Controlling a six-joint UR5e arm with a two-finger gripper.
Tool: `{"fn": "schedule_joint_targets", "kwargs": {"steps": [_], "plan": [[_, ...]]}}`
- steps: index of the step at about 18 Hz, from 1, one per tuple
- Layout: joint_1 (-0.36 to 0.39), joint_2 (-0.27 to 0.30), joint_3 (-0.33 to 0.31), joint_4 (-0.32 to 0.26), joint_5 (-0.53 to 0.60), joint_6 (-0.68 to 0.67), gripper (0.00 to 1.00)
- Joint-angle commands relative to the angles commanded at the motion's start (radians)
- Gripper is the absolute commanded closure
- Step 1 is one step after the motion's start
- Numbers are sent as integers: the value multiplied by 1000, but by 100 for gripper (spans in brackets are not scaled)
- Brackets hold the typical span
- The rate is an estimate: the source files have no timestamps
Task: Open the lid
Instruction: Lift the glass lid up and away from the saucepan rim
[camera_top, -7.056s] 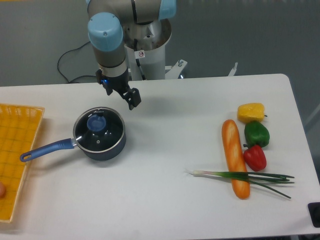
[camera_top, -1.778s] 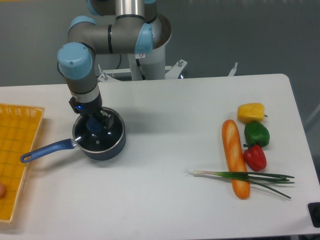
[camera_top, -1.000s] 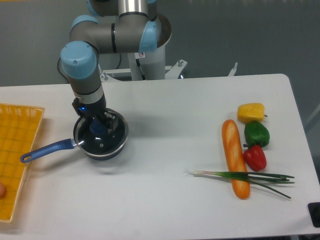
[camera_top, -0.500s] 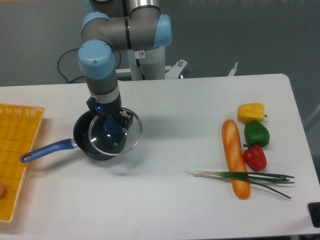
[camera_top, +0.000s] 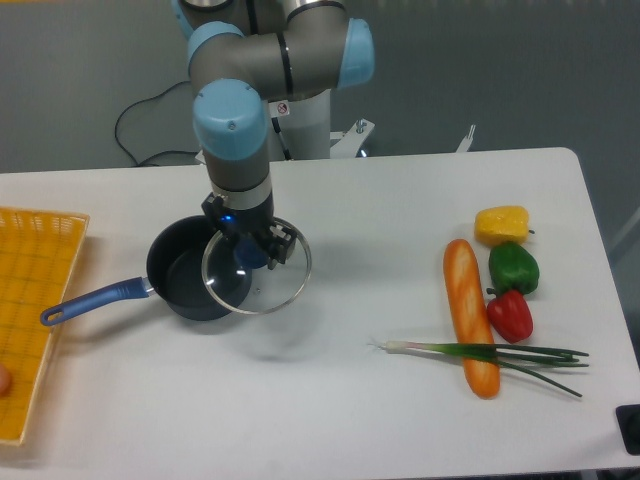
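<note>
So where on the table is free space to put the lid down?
The gripper holds the lid beside the saucepan. Bare table lies between the saucepan and the baguette, also along the front edge. The right end, with peppers and green onion, is crowded.

Grey-tubed arm (camera_top: 300, 60) with light-blue joint caps, black fingers (camera_top: 280, 243).

lid (camera_top: 258, 280): clear glass, thin bright metal rim, blue knob | saucepan (camera_top: 185, 283): dark blue, satin finish, glossy blue handle | table (camera_top: 330, 410): smooth matt white | peppers (camera_top: 510, 270): glossy skins | basket (camera_top: 30, 300): yellow woven mesh
</note>
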Motion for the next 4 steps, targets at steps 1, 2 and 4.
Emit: {"fn": "schedule_joint_targets", "kwargs": {"steps": [1,2,4], "plan": [[8,-6,9,-14,0,11,61],[14,-15,21,-31,0,17,61],[23,-20,35,-51,0,26,61]]}}
